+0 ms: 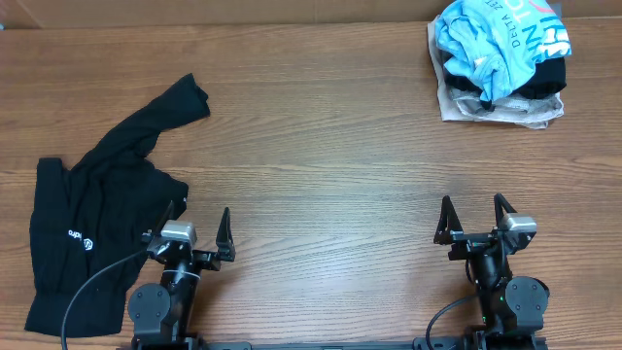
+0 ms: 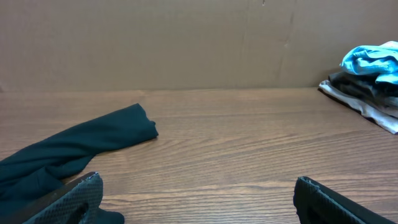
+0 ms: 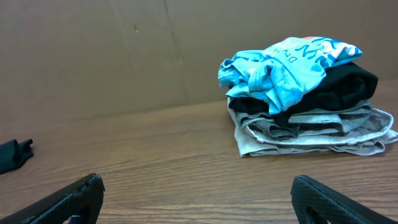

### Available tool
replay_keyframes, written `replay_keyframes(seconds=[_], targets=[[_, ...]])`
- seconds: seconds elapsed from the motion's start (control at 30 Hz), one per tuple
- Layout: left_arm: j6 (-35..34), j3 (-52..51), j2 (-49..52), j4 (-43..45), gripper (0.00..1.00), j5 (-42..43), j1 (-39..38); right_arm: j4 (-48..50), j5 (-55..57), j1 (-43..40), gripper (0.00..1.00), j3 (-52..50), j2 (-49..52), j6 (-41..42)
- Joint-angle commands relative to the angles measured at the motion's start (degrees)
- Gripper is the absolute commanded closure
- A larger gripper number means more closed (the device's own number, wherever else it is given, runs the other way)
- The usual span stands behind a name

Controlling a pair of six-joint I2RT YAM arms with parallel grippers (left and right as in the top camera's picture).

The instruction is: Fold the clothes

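Observation:
The clothes, a black long-sleeved shirt (image 1: 97, 209) with a small white logo, lie crumpled at the table's left side, one sleeve (image 1: 175, 102) reaching up and right. The left wrist view shows that sleeve (image 2: 93, 140) ahead and to the left. My left gripper (image 1: 199, 226) stands open at the near edge, its left finger over the shirt's right border, nothing between the jaws (image 2: 196, 186). Over bare wood at the near right, my right gripper (image 1: 473, 217) is open and empty too (image 3: 196, 186). A sleeve tip (image 3: 13, 154) shows far left in the right wrist view.
A pile of garments (image 1: 501, 63) sits at the back right corner: a light blue tee (image 3: 283, 65) with white lettering on top, a black piece under it, a beige garment (image 3: 317, 130) at the bottom. A brown cardboard wall (image 2: 199, 43) backs the wooden table (image 1: 330, 165).

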Motion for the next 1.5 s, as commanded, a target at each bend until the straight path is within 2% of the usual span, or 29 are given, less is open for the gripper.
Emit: replay_keyframes(seconds=[0.0, 0.37, 0.57, 0.73, 0.93, 1.1, 1.2, 1.37, 1.47], targets=[[-0.4, -0.3, -0.7, 0.1, 0.0, -0.3, -0.3, 0.5, 0.7, 0.2, 0.0, -0.6, -0.5, 0.1], [0.9, -0.2, -0.7, 1.3, 0.0, -0.4, -0.3, 1.2, -2.6, 0.2, 0.0, -0.6, -0.5, 0.1], [1.2, 6.2, 0.7, -5.5, 0.0, -0.4, -0.3, 1.7, -7.3, 0.2, 0.0, 1.6, -0.5, 0.1], [1.7, 14.3, 8.0, -9.2, 0.0, -0.6, -0.3, -0.8, -7.3, 0.2, 0.0, 7.0, -0.5, 0.1], [1.7, 26.5, 23.6, -13.1, 0.0, -0.5, -0.3, -8.3, -6.5, 0.2, 0.0, 15.3, 2.1, 0.1], [1.7, 40.9, 37.5, -23.9, 0.0, -0.4, -0.3, -15.2, -3.5, 0.2, 0.0, 24.4, 7.5, 0.1], [1.7, 51.7, 46.8, -34.2, 0.0, -1.6, -0.3, -19.5, -3.1, 0.2, 0.0, 30.4, 12.9, 0.2], [7.2, 70.2, 63.1, -52.5, 0.0, -1.9, -0.3, -28.7, -3.0, 0.2, 0.0, 40.0, 26.0, 4.8], [9.4, 77.7, 70.9, -59.4, 0.0, -1.9, -0.3, -32.5, -5.3, 0.2, 0.0, 44.5, 35.1, 4.7]])
